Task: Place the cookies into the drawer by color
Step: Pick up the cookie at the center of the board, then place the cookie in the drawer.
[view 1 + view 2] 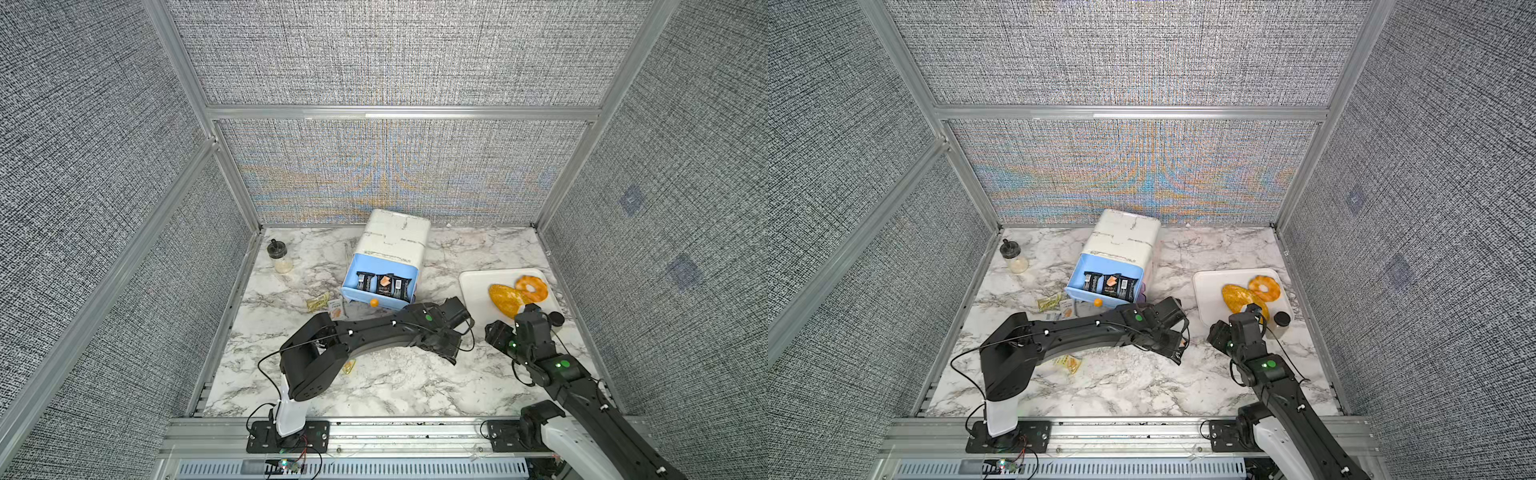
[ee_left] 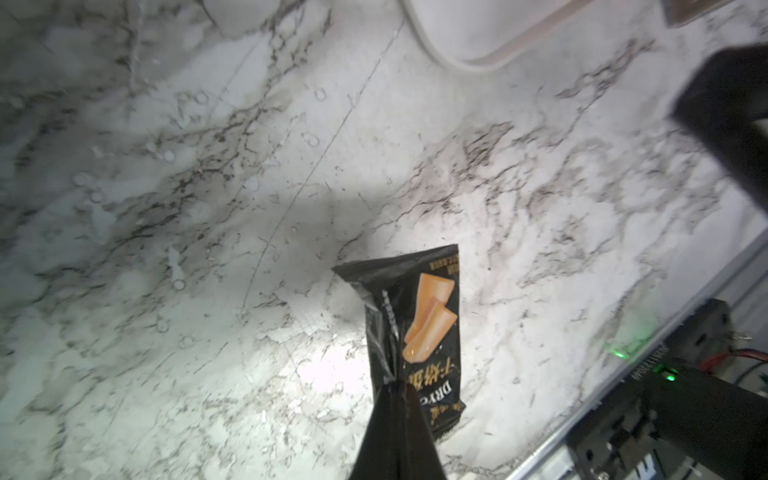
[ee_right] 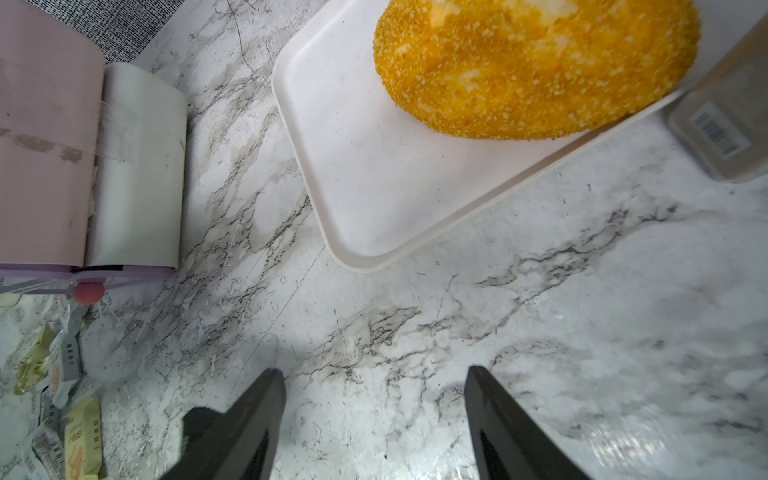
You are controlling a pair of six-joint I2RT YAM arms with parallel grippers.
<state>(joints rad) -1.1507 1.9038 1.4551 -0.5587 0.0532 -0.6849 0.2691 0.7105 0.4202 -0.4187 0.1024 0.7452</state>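
The left jaws are closed tight on the edge of a black cookie [image 2: 415,328]. The packet is face up with its biscuit picture showing. It is held up above the desk [image 2: 208,208]. In both top views the left arm [image 1: 374,332] reaches across the middle of the desk, between the cabinet [image 1: 395,241] and the tray [image 1: 473,286].

The cabinet stands near the back wall. Its blue drawer [image 1: 350,286] is open, with three black cookies [image 1: 384,286] side by side inside. Just left of the drawer lie a yellow-green cookie [image 1: 318,302] and a white cookie [image 1: 336,309]. Another yellow cookie [image 1: 348,368] shows under the left arm.

The right jaws stand wide apart and hold nothing, over bare desk near a corner of the tray. A loaf [image 3: 536,66] and a ring pastry [image 1: 532,289] sit on the tray.
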